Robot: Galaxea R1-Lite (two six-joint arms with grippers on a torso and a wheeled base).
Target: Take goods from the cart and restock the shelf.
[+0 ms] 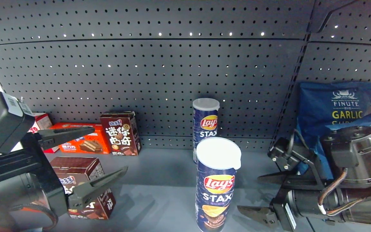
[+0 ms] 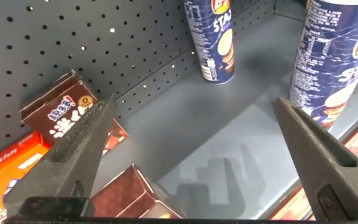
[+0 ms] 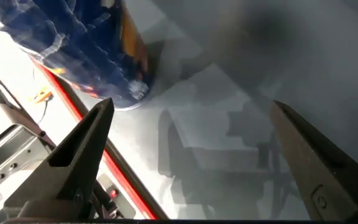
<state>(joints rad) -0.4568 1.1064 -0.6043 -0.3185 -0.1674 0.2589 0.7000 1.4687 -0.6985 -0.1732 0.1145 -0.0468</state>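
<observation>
L gripper point(image 1: 108, 149) is spread wide w/ nothing btw its fingers; same in its wrist view point(image 2: 194, 106), bare shelf floor point(image 1: 159, 174) under the gap. R gripper point(image 1: 249, 194) is also wide apart and empty, tips pointing toward the front can point(image 1: 217, 183), close to it but not touching. Its wrist view point(image 3: 191, 104) shows grey shelf btw the fingers and the can's base point(image 3: 104, 56) off beside one finger, by the shelf's red front edge point(image 3: 73, 106).

Front can stands upright btw the two grippers, nearer the R one. Back can point(image 1: 205, 122) stands upright right behind it, against the pegboard point(image 1: 172, 80), well beyond both grippers' tips. From the L wrist both cans sit ahead of the fingers: back can point(image 2: 213, 40) farther, front can point(image 2: 331, 62) past one fingertip.

Brown box point(image 1: 85, 187) lies under/behind the L gripper's lower finger; can't tell if they touch. Upright cookie box point(image 1: 120, 132) and orange box point(image 1: 82, 141) sit just beyond its upper finger, at the back. Blue chip bags point(image 1: 333, 109) lean behind the R gripper's arm.
</observation>
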